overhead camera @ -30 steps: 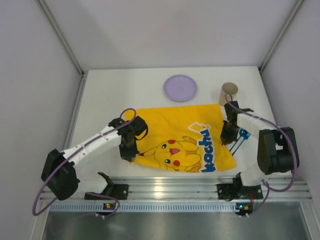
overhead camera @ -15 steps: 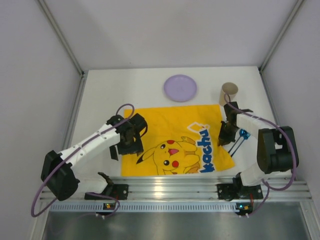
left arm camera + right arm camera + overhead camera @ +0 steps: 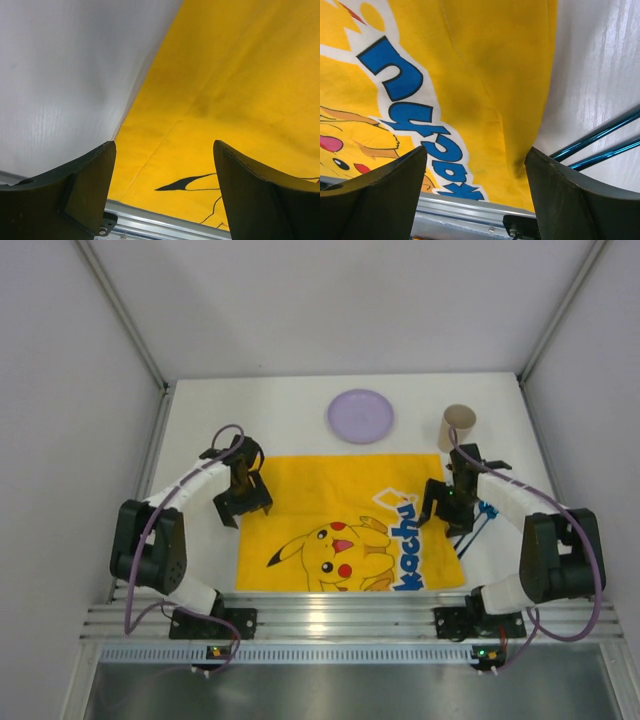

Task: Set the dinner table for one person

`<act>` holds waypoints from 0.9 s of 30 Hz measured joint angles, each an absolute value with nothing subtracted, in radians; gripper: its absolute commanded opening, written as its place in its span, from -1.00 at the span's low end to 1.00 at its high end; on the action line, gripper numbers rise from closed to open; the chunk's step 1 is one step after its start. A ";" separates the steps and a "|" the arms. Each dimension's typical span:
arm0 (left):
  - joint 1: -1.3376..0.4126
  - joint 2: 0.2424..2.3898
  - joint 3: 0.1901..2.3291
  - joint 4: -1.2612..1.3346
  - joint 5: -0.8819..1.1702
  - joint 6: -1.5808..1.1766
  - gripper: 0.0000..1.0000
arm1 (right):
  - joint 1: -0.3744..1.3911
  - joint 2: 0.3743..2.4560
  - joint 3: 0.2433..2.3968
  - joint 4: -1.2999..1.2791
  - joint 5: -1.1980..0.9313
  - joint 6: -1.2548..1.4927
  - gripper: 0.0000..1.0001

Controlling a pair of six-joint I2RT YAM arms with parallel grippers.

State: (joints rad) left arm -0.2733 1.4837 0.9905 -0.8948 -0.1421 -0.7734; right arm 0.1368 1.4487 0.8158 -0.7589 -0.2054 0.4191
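The dinner table (image 3: 290,420) is a white top with a yellow cartoon-printed mat (image 3: 340,510) spread flat on its near half. My left gripper (image 3: 243,504) hovers over the mat's left edge, open and empty. In the left wrist view its jaws (image 3: 164,145) stand wide apart above the yellow cloth (image 3: 225,75) and bare table (image 3: 65,75). My right gripper (image 3: 447,512) is open over the mat's right edge. In the right wrist view it (image 3: 476,150) holds nothing, with the cloth (image 3: 485,60) lying below.
A lilac plate (image 3: 360,416) and a tan cup (image 3: 458,426) stand beyond the mat. Two blue metallic sticks (image 3: 478,525) lie just right of the mat, close to my right fingers (image 3: 600,135). The ribbed aluminium rail (image 3: 330,615) runs along the near edge.
Both grippers have opened and let go of the mat. The mat now lies flatter and squarer. My left arm drew back toward the far left; the right shifted slightly left.
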 measured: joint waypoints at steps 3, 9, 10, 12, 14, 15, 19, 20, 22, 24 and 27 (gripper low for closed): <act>-0.271 1.591 1.031 -0.846 -0.115 -0.727 0.64 | 0.137 1.449 0.851 -0.785 -0.205 0.404 0.58; -0.271 1.676 1.105 -0.754 -0.047 -0.680 0.61 | 0.137 1.449 0.968 -0.833 -0.185 0.385 0.55; -0.271 1.687 1.118 -0.740 -0.034 -0.677 0.60 | 0.137 1.449 0.995 -0.835 -0.182 0.384 0.55; -0.271 1.726 1.155 -0.717 -0.012 -0.662 0.59 | 0.137 1.456 1.047 -0.840 -0.175 0.384 0.55; -0.271 1.772 1.184 -0.696 0.001 -0.651 0.57 | 0.137 1.472 1.102 -0.841 -0.170 0.383 0.54; -0.271 1.800 1.198 -0.686 0.006 -0.645 0.57 | 0.137 1.481 1.121 -0.841 -0.169 0.381 0.54; -0.270 1.865 1.245 -0.680 0.017 -0.623 0.56 | 0.137 1.532 1.169 -0.837 -0.171 0.376 0.53; -0.268 1.878 1.260 -0.684 0.020 -0.618 0.54 | 0.137 1.545 1.172 -0.838 -0.173 0.376 0.53; -0.262 1.897 1.283 -0.693 0.027 -0.612 0.54 | 0.137 1.567 1.175 -0.838 -0.179 0.377 0.53; -0.250 1.917 1.309 -0.704 0.039 -0.607 0.53 | 0.138 1.592 1.180 -0.839 -0.187 0.378 0.52; -0.224 1.941 1.343 -0.717 0.066 -0.606 0.50 | 0.138 1.626 1.208 -0.840 -0.196 0.379 0.52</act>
